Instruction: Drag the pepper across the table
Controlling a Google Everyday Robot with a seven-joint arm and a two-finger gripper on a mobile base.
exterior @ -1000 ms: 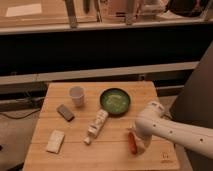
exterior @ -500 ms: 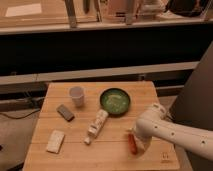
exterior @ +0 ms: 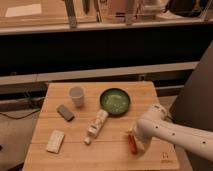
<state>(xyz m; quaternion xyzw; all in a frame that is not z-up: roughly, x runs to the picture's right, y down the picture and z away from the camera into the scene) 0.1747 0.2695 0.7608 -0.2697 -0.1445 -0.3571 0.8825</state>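
The red-orange pepper (exterior: 132,144) lies on the light wooden table (exterior: 85,155) near its front right, partly covered by my arm. My gripper (exterior: 134,136) is at the end of the white arm that reaches in from the right, right over the pepper's upper end. The arm's body hides the contact with the pepper.
A green bowl (exterior: 114,100) sits behind the pepper. A white bottle (exterior: 96,126) lies on its side at the centre. A white cup (exterior: 76,95), a dark flat block (exterior: 65,112) and a pale packet (exterior: 55,141) are on the left half.
The arm and the pepper have hardly moved.
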